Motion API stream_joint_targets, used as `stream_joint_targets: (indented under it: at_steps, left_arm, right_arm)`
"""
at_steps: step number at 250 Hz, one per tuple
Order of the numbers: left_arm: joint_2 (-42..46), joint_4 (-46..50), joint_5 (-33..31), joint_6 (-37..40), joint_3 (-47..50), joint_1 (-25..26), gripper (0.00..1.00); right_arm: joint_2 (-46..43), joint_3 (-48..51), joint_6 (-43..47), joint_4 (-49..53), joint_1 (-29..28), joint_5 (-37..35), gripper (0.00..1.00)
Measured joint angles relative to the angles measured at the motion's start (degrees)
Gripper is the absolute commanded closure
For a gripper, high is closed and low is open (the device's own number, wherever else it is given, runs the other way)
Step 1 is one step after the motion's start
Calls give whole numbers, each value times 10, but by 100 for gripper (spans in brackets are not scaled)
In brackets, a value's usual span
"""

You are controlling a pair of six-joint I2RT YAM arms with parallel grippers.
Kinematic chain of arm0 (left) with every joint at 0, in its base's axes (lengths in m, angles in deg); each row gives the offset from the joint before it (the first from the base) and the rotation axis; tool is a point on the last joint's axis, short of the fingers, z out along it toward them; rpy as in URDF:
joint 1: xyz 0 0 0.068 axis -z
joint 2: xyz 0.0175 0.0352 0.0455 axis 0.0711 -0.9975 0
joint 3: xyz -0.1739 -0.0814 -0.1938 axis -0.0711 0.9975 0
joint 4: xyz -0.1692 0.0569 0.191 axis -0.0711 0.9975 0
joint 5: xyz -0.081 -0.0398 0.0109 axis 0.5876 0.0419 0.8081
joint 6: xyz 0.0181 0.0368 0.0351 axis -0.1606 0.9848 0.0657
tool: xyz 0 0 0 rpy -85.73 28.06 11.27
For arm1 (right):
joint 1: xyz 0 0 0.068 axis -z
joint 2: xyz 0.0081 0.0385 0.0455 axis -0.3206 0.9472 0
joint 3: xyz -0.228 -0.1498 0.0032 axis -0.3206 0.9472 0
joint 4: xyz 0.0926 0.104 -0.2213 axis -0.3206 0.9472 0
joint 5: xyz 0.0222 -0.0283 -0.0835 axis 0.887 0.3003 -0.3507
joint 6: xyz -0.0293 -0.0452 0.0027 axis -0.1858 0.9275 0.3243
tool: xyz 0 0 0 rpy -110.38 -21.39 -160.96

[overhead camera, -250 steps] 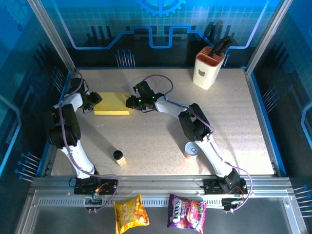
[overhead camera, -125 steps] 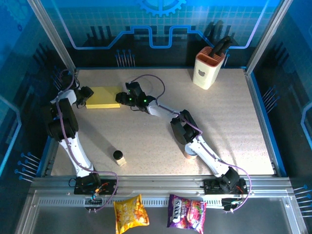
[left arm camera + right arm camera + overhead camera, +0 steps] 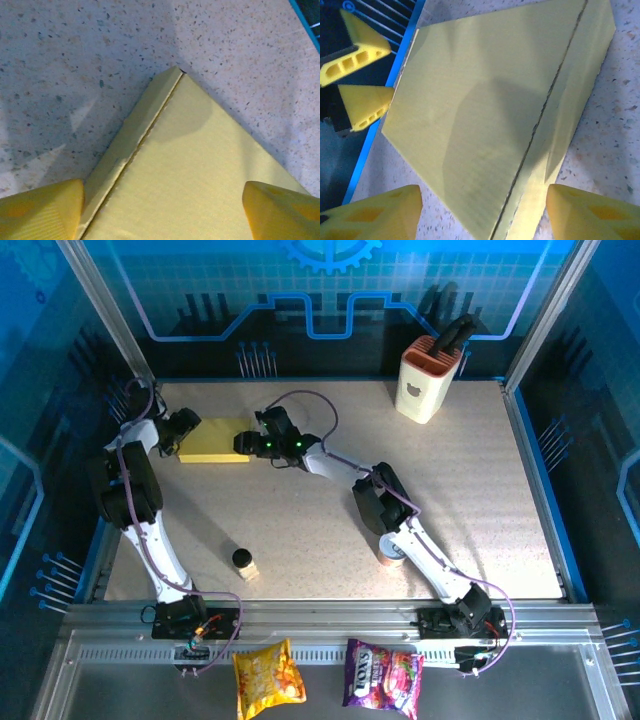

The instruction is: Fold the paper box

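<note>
One worktop (image 3: 480,490) carries two arms, both stretched to its far left corner. There one box (image 3: 215,441) lies flat, yellow side up, between the two hands; both wrist views cut off its edges. The left hand (image 3: 190,434) is at its left end, fingers (image 3: 42,207) spread wide, clamped on nothing. The right hand (image 3: 241,444) is at its right end, fingers (image 3: 585,212) likewise apart. One knife block (image 3: 425,380) at the far right holds dark handles (image 3: 455,335), too bunched to count. Two bags (image 3: 268,675) (image 3: 383,673) lie on the front rail. One can (image 3: 392,552) is half hidden by the right arm. One dark-lidded jar (image 3: 243,562) stands near the front, its contents unclear.
</note>
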Motion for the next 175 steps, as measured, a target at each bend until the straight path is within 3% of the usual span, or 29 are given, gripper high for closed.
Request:
stream_joint_targets:
  at_steps: [13, 54, 84, 175]
  left_arm:
    - [7, 4, 1, 3, 1, 1, 0]
    - [71, 5, -1, 0, 39, 5, 0]
    - [137, -5, -11, 14, 89, 24, 0]
    - [302, -115, -66, 92, 338, 151, 0]
  right_arm:
    - [-26, 26, 18, 12, 3, 3, 19]
    - [-151, 174, 84, 21, 21, -3, 0]
    - [-256, 302, 124, 4, 48, -10, 1]
    - [-530, 618, 262, 10, 186, -81, 1]
